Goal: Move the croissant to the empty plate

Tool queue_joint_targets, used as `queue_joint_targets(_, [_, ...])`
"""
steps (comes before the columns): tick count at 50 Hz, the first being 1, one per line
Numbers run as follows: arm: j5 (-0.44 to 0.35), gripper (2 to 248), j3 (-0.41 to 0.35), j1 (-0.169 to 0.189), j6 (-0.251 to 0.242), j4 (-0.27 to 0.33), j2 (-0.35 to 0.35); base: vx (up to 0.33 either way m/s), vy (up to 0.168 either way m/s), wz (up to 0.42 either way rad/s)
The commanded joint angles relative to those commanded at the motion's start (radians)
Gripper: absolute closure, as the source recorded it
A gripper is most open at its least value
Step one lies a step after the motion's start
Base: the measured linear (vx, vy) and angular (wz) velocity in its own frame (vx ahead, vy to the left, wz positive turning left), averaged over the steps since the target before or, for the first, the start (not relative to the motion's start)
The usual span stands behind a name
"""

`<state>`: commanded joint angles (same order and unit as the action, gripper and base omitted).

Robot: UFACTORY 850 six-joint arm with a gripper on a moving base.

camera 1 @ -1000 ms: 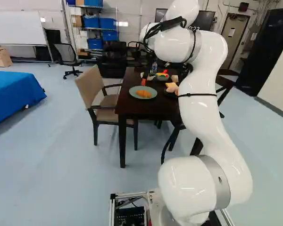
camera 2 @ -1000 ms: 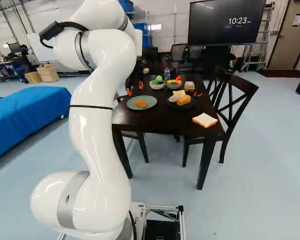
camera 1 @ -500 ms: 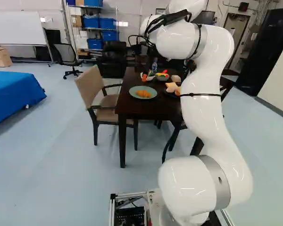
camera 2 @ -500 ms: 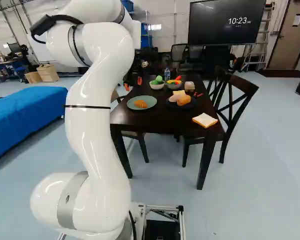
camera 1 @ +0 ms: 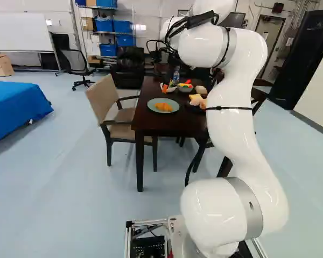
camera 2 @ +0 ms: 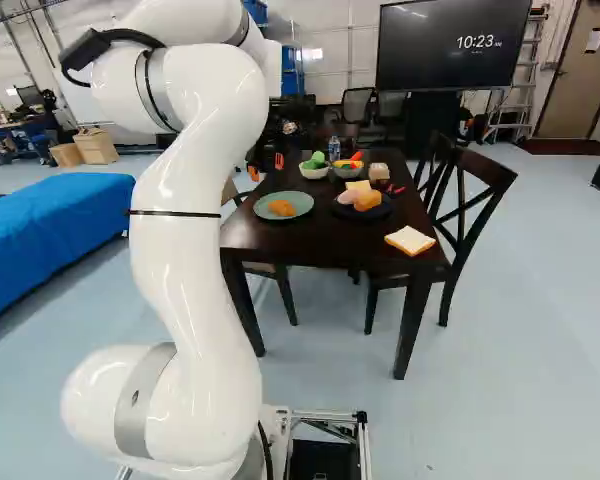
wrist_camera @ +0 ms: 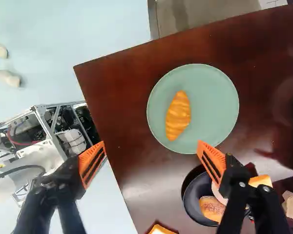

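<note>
In the right base view my gripper (camera 2: 266, 167) hangs over the table's far left part, behind the green plate (camera 2: 284, 205) with the croissant (camera 2: 281, 208) on it. The wrist view shows the gripper (wrist_camera: 152, 162) open, its orange-padded fingers wide apart with nothing between them. Ahead of them the croissant (wrist_camera: 178, 116) lies on the green plate (wrist_camera: 212, 105), untouched. A dark plate (wrist_camera: 190, 197), partly hidden by one finger, holds bread pieces; it shows more fully in the right base view (camera 2: 380, 210). No plate in view is bare.
On the dark wooden table (camera 2: 310, 243) are a bread slice (camera 2: 410, 240), a bowl with green food (camera 2: 313, 172), a bowl with colourful food (camera 2: 347, 171) and a bottle (camera 2: 334, 149). Chairs (camera 2: 477, 205) (camera 1: 105, 102) flank the table. A blue-covered surface (camera 2: 55, 225) stands at the left.
Against its base joint, my arm has drawn up a little over the last second, and the gripper is still beyond the green plate. The base, croissant and plates have stayed put.
</note>
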<state>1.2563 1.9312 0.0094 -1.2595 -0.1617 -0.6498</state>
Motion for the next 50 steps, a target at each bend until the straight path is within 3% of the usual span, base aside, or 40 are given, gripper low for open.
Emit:
queue_joint_targets(25, [-0.066,3,-0.057,0.0,0.039,0.005,0.029,0.0,0.0,0.0])
queue_joint_targets(50, [-0.201,3,-0.174,-0.001,0.119,0.015,0.088,0.0,0.0,0.0])
